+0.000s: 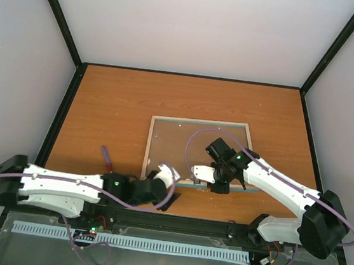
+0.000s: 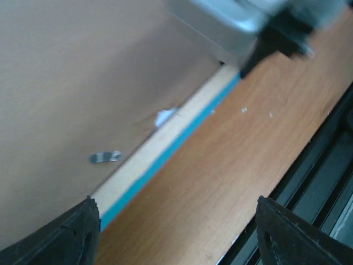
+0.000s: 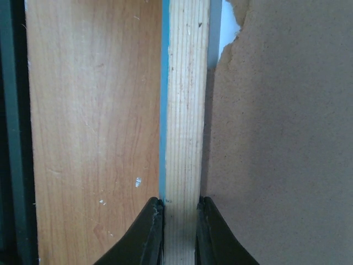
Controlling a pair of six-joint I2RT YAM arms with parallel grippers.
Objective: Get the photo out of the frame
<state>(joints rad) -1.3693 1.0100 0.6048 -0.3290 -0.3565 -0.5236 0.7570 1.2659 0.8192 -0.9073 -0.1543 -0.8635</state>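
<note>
a: quick one, where is the frame sitting?
b: the frame is lying back side up on the desk, a bit right of centre, with one long rail facing your arm bases. the pale wood rim is showing on top, and a turquoise strip is running along its outer side.
a: what's your right hand doing?
b: your right hand is clenching on that near rail. one finger is pressing the turquoise outer side, and the other is pressing the inner side right beside the backing board.
a: and your left hand?
b: your left hand is hanging released with its fingers spread wide. it is sitting over the left part of the same near rail and the bare desk next to it, and it is grasping nothing.
a: where's the photo?
b: the photo is staying hidden. the brown backing board is covering the inside of the frame, so you cannot tell how it is lying. a torn corner of the board is exposing something pale beside the rail, but i cannot tell what.
a: anything else on there?
b: a small metal tab is lying on the board close to the rail. a blue and red stick is lying on the desk well left of the frame.
</note>
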